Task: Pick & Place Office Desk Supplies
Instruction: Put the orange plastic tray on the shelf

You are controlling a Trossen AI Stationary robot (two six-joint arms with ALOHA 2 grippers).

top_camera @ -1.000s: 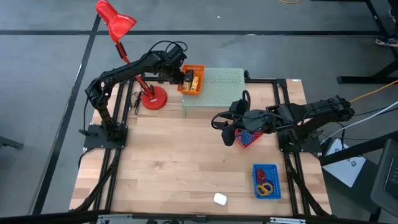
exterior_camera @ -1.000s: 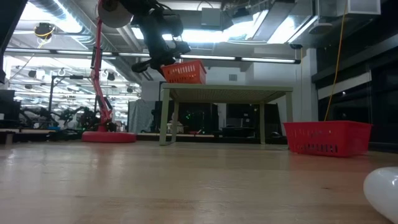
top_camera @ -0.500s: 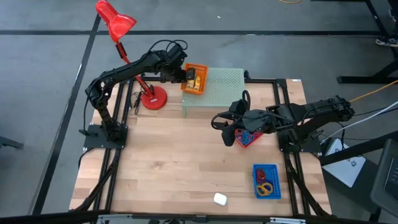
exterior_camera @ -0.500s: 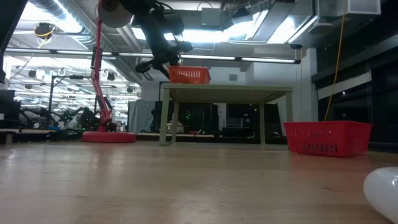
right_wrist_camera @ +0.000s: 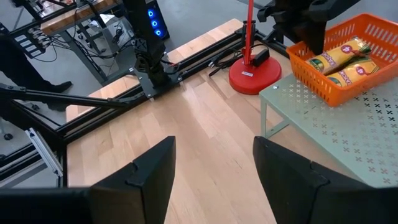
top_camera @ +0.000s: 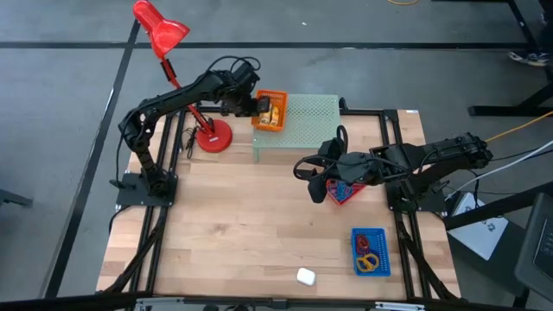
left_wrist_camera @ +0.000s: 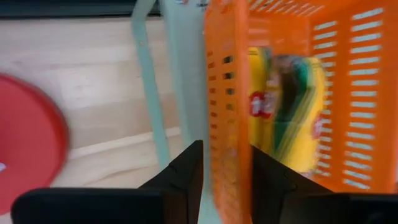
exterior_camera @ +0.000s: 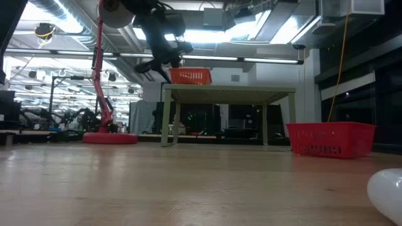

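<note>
At the near-left corner of the pale green mesh riser (top_camera: 298,121), the left gripper (left_wrist_camera: 227,168) is opening its jaws around one wall of the orange basket (top_camera: 269,111), one finger outside the mesh and one inside. The basket sits on top of the riser at that corner, as the low view shows it resting level on the riser's surface. Yellow tubes (right_wrist_camera: 341,64) lie inside it, side by side; in the left wrist view they are blurred, and their exact number cannot be told. Just beside the riser, on the desk (top_camera: 251,233), stands the round red base of the desk lamp (top_camera: 212,136), its stem leaning out past the desk's far-left edge.

Farther right, the right gripper (top_camera: 318,188) hangs over the desk next to the red basket (top_camera: 344,192), jaws part open and holding nothing. Near the front right corner lies the blue basket (top_camera: 370,251) with coloured loops (top_camera: 367,257) in it, orange and red among them. A small white object (top_camera: 305,276) rests on the desk near the front edge.
</note>
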